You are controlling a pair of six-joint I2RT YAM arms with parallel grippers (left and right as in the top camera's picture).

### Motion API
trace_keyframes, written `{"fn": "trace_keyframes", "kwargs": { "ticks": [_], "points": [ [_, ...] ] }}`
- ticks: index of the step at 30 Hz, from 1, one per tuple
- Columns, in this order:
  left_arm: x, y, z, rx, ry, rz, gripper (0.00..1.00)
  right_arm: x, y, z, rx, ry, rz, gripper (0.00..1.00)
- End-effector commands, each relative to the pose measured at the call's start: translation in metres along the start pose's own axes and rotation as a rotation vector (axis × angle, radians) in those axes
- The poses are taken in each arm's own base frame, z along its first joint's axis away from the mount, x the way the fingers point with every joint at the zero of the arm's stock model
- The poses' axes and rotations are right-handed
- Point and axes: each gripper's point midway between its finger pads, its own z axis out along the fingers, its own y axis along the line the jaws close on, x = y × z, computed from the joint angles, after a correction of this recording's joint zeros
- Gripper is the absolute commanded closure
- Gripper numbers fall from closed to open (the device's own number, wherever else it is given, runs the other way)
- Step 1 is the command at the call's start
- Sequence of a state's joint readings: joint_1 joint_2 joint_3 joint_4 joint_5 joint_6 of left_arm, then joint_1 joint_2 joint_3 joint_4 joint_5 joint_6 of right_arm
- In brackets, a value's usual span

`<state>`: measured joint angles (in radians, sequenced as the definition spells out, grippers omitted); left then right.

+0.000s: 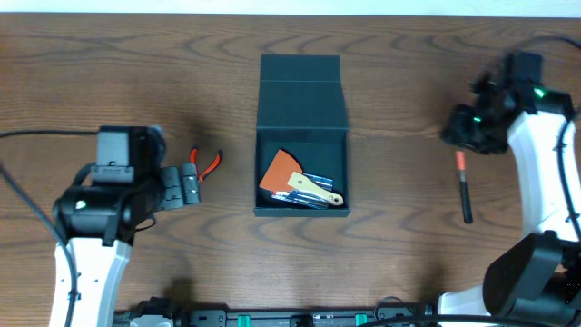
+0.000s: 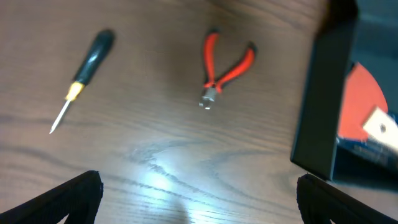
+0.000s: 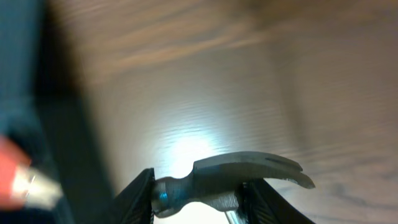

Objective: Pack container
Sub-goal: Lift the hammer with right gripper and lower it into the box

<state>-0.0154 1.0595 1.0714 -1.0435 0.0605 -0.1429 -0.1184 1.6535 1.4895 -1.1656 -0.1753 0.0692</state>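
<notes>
A: Where's the container (image 1: pixel 301 136)?
B: Mid-table, lid flapped back toward the far edge — an orange scraper (image 1: pixel 280 171) lies inside.
A: And the grippers?
B: Left gripper (image 1: pixel 189 184) is spread wide and empty, left of the container, near the red pliers (image 1: pixel 209 163). Right gripper (image 3: pixel 199 193) is clenched on a hammer (image 3: pixel 230 174) head — well right of the container.

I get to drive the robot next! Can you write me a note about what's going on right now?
Left gripper: open, empty, beside the red pliers.
Right gripper: shut on the claw hammer by its head, right of the container.
Container: mid-table, lid open.
Done: the orange scraper is inside, on items too unclear to name.
Left: hammer, pliers and screwdriver are outside.
</notes>
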Motion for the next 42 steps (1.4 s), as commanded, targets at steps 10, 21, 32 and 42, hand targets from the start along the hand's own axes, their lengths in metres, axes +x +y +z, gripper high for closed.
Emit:
{"fn": "trace_keyframes", "kwargs": {
  "ticks": [10,21,32,42],
  "points": [
    [0.006,0.051,-0.033,-0.094,-0.086,-0.244,0.02,0.025,0.213,-0.085,-0.224,-0.165,-0.691,0.99],
    [0.008,0.054,-0.041,-0.099,-0.115,-0.26,0.02,0.033,0.294,-0.033,-0.287,-0.168,-0.791,0.99],
    [0.009,0.054,-0.041,-0.1,-0.112,-0.26,0.02,0.029,0.294,0.044,-0.168,-0.066,-0.705,0.99],
    [0.009,0.054,-0.041,-0.1,-0.112,-0.26,0.02,0.027,0.277,0.079,-0.052,-0.018,-0.61,0.99]
  ]
}}
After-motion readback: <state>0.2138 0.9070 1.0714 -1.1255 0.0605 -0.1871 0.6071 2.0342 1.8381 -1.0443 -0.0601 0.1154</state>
